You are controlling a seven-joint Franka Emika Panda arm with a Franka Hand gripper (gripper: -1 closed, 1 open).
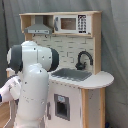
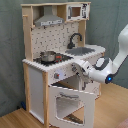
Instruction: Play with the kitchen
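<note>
The kitchen (image 2: 37, 75) is a tall white and light-wood toy with a grey hood (image 2: 50, 21), a black faucet (image 2: 75, 39), a sink (image 2: 82, 50) and a small pot (image 2: 48, 57) on the hob. Its windowed oven door (image 2: 70, 102) hangs open, swung out sideways. In the second exterior view my gripper (image 2: 78, 67) is at the counter's front edge, right by the knob panel above the open door. In the first exterior view my white arm (image 1: 32, 85) covers the kitchen's left front and hides the gripper; the faucet (image 1: 83, 60) and sink (image 1: 72, 75) show beside it.
A toy microwave (image 1: 70, 23) sits on the top shelf. A grey curtain (image 2: 10, 50) hangs behind the kitchen. A wooden floor (image 2: 112, 107) lies below, and my arm's elbow (image 2: 107, 70) reaches in from the second exterior view's right.
</note>
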